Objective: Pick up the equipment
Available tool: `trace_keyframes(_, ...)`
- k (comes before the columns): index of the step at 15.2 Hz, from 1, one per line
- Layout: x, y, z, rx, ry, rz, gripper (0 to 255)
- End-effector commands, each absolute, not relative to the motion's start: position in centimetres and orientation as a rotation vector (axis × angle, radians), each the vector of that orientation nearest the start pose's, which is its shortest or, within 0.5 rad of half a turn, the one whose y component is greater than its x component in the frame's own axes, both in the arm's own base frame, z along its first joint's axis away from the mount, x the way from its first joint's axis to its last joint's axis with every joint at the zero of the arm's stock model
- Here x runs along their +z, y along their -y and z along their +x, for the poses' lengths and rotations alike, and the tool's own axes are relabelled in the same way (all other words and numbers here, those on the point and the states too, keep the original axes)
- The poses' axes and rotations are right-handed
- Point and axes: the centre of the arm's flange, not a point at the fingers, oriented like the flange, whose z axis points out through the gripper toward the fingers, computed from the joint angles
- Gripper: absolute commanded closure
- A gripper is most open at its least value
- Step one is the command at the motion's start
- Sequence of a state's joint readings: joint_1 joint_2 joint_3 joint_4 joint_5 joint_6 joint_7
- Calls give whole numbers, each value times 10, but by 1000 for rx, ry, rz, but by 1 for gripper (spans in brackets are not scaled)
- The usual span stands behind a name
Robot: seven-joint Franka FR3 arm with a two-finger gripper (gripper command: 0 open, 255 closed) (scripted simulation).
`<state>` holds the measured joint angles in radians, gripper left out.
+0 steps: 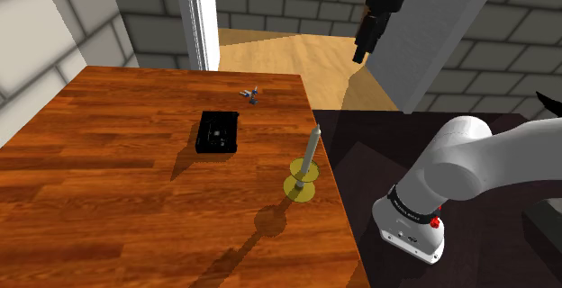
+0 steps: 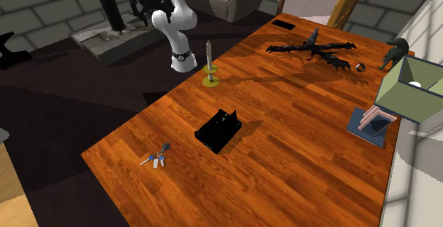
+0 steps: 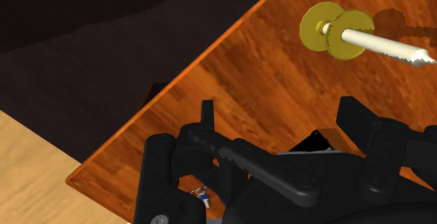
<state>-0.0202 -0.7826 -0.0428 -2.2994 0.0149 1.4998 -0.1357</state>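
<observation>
The equipment (image 1: pixel 218 133) is a small black box-like device lying flat near the middle of the wooden table (image 1: pixel 108 196). In the second exterior view the equipment (image 2: pixel 219 130) sits between a bunch of keys and a candle holder. My gripper (image 1: pixel 362 52) hangs high in the air beyond the table's far right corner, well away from the device and pointing down. In the wrist view my gripper (image 3: pixel 279 110) is open, its fingers apart with nothing between them, above the table's edge.
A pale candle on a yellow-green holder (image 1: pixel 304 167) stands near the table edge closest to the stand. Keys (image 1: pixel 250 94) lie at the far end. A black dragon figure (image 2: pixel 312 48), a green box lamp (image 2: pixel 415 87) and a small dark slab (image 2: pixel 284 24) occupy the other end.
</observation>
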Motion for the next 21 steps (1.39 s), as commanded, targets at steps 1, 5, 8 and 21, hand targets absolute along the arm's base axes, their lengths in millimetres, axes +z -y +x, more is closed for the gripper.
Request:
trace_keyframes(1, 610, 22, 300, 20, 134, -3092, 0)
trace_keyframes(5, 581, -11, 327, 5, 119, -3082, 0)
trace_keyframes(8, 560, -35, 347, -6, 107, -3075, 0)
trace_keyframes(21, 472, -142, 439, -54, 60, -3042, 0)
